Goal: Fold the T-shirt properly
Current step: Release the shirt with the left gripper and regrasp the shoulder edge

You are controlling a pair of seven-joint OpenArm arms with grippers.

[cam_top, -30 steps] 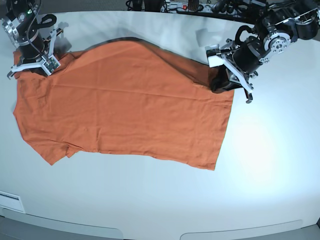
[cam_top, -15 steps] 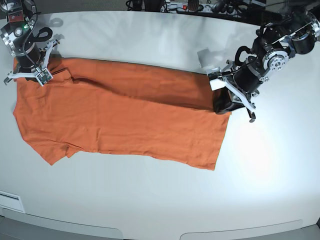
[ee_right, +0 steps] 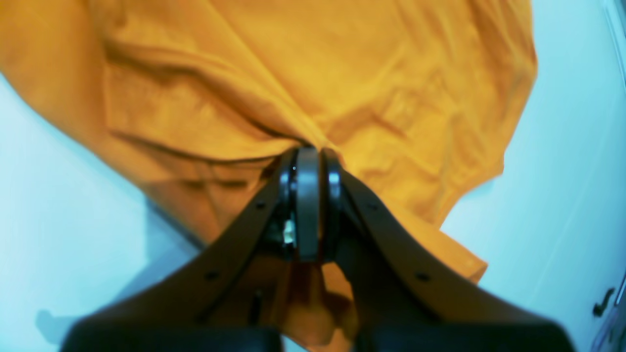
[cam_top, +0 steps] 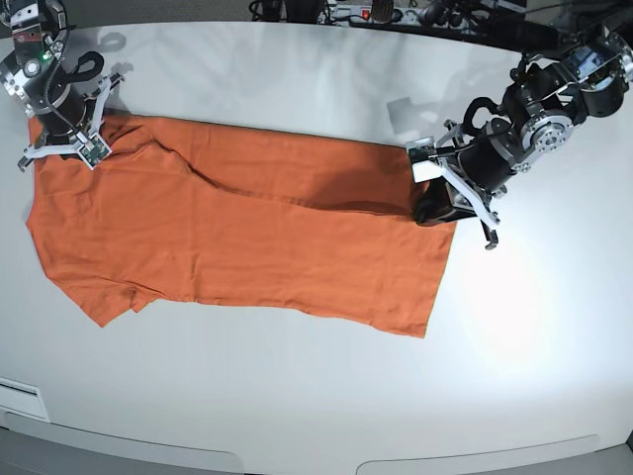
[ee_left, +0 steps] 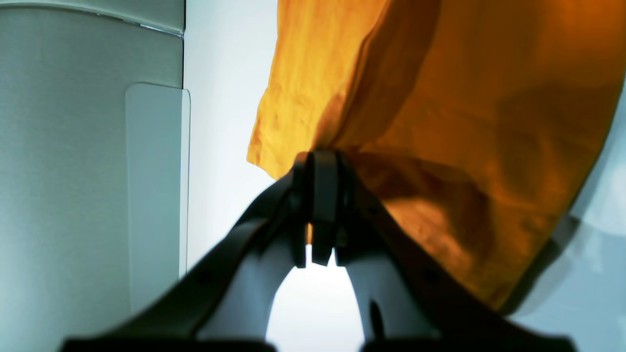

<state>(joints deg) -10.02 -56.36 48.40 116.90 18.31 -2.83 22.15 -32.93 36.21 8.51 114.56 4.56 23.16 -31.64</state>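
the t-shirt (cam_top: 247, 233) lies spread on the white bench (cam_top: 326, 396), long axis running across the base view, with one short sleeve pointing toward the near bench edge at that view's left.

claw state:
- left claw (ee_left: 315, 166): jaws pressed together on a gathered pinch of orange fabric partway down the shirt's edge on the base view's right (cam_top: 435, 203).
- right claw (ee_right: 308, 161): jaws likewise closed on a bunched pinch of fabric near the shirt's far corner on the base view's left (cam_top: 64, 143).

a crease runs through the cloth between the two grips, and the far edge looks low, close to or on the bench.

hazards from this position (judgement):
- the fabric is thin and soft. each grip holds only a small pinch, so a sideways pull or a fast lift could slide the cloth out of one claw, leaving the fold skewed.
- uneven travel of the two arms would drag the far edge askew, so it would not land parallel to the near edge.
- too much tension between the claws may shift the whole shirt across the smooth bench rather than fold it.
- slack between the claws may let the middle sag and trap wrinkles under the folded layer.

containers: none visible in any view; nothing holds the shirt but the bench.
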